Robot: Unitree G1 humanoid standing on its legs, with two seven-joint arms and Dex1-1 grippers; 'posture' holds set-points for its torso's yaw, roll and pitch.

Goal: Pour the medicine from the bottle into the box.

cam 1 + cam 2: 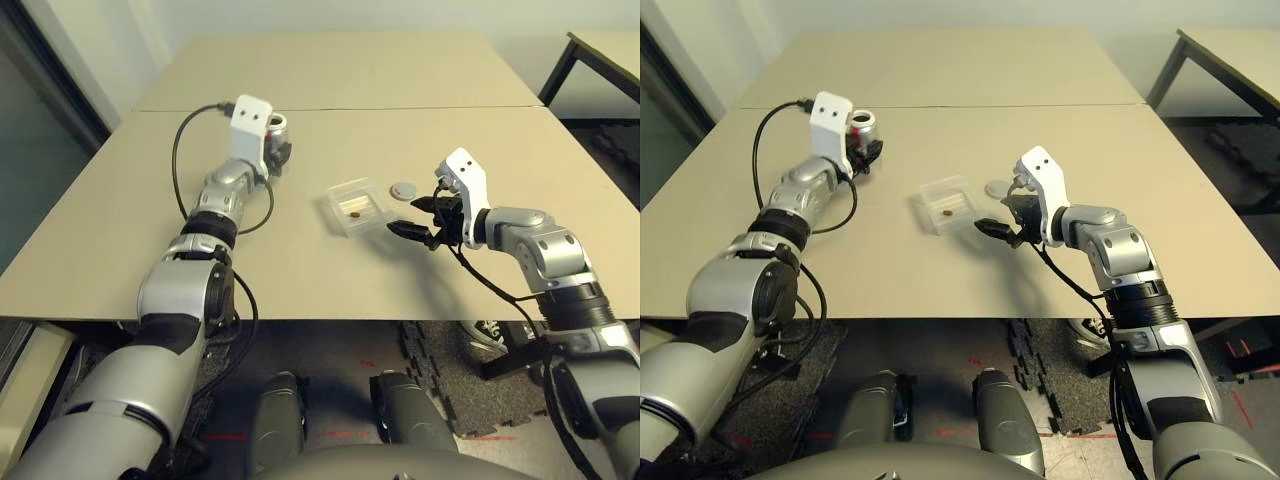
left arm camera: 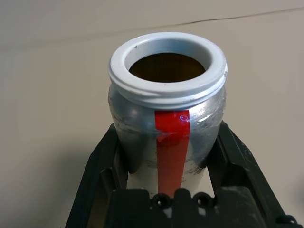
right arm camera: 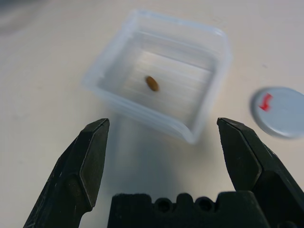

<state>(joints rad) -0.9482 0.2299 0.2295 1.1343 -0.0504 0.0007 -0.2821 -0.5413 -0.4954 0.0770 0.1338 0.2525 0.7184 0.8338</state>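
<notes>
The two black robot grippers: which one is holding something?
The left gripper: its fingers clamp the silvery-grey bottle with the red stripe. The right gripper gapes empty near the clear plastic box.

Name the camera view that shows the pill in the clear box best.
The right wrist view: the pill lies plainly on the floor of the clear box, seen close between the open right gripper fingers. Both eye views show it as a small dark speck in the box.
</notes>
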